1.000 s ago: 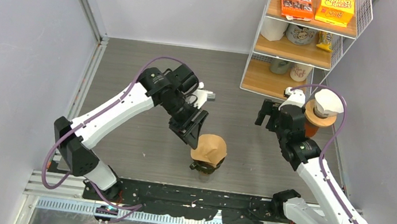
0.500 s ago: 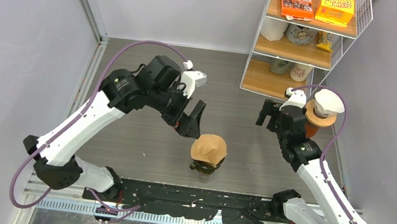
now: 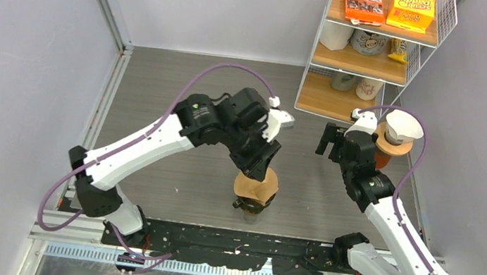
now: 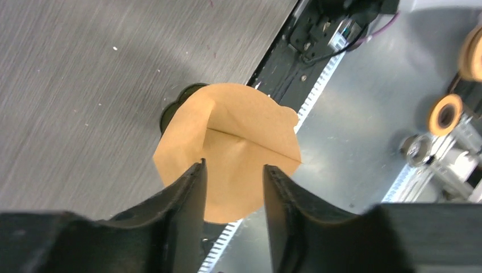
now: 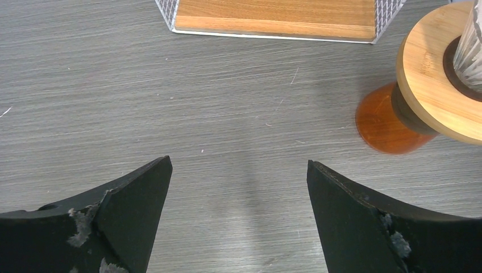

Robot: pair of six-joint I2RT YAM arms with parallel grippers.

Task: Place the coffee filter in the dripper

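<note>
While my left jaws hang narrowly parted over the brown coffee filter [image 4: 239, 142] (it caps the dark dripper [image 4: 172, 109]), my right jaws gape wide, empty, above the surface [image 5: 227, 114].

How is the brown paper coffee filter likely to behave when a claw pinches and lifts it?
Probably floppy: the coffee filter is thin creased paper, so it may crumple in the left claw. Likely very light. It overhangs a narrower dark base, so a nudge could shift it.
</note>
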